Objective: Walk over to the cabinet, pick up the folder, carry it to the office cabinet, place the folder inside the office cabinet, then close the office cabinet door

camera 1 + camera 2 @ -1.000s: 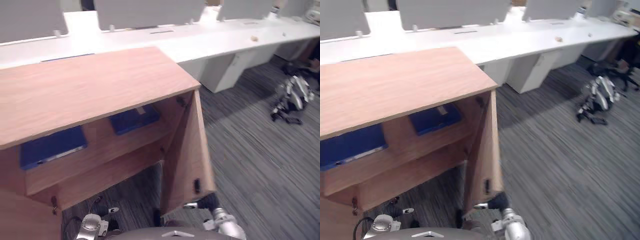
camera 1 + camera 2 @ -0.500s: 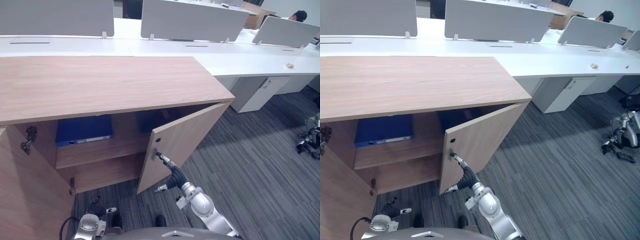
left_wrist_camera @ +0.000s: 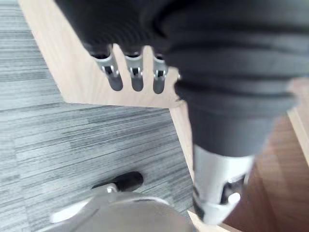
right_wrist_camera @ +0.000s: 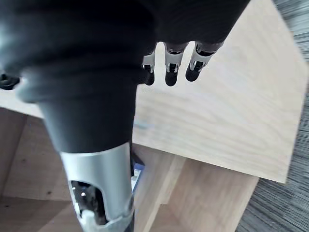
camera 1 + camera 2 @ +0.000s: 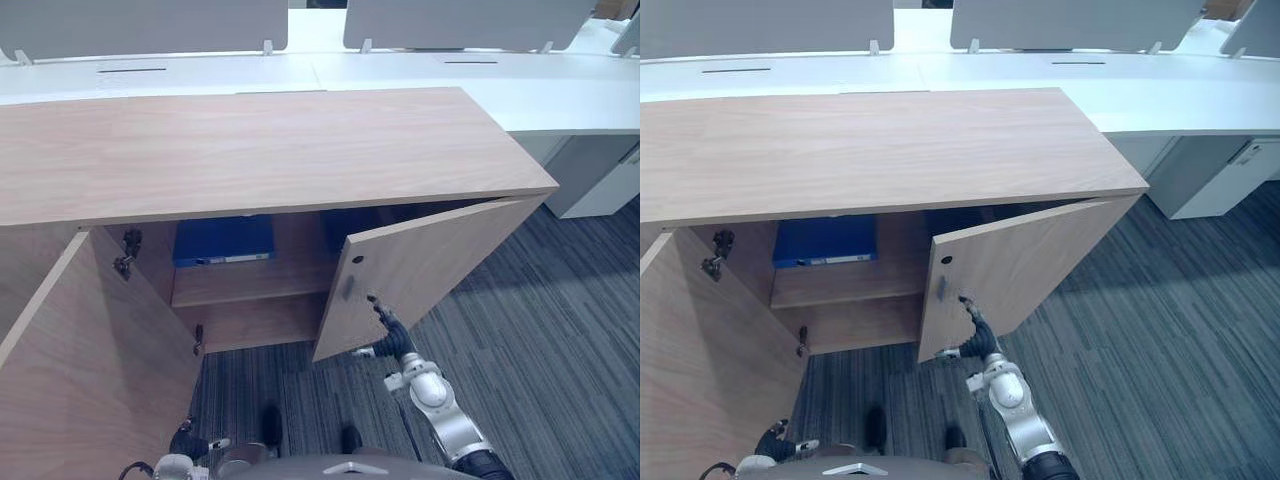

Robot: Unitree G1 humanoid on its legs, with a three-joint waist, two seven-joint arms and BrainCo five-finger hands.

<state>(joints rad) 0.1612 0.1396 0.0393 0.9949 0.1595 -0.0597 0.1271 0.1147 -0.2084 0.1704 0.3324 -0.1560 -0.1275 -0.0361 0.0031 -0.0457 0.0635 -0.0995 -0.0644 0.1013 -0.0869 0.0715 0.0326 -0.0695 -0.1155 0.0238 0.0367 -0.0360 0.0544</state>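
I see the right hand (image 5: 386, 318), fingers straight, at the half-open right door (image 5: 430, 260). The folder (image 5: 224, 241) lies inside the cabinet (image 5: 260, 150). The left hand (image 3: 136, 72) hangs with its fingers relaxed.

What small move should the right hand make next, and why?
Probably push the right door toward shut: the right hand seems to touch its outer face, the door stands half open, and the blue folder lies on the shelf inside.

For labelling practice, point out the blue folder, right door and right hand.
blue folder (image 5: 222, 242): left eye view, centre.
right door (image 5: 430, 268): left eye view, outer face.
right hand (image 5: 388, 322): left eye view, dark cover.
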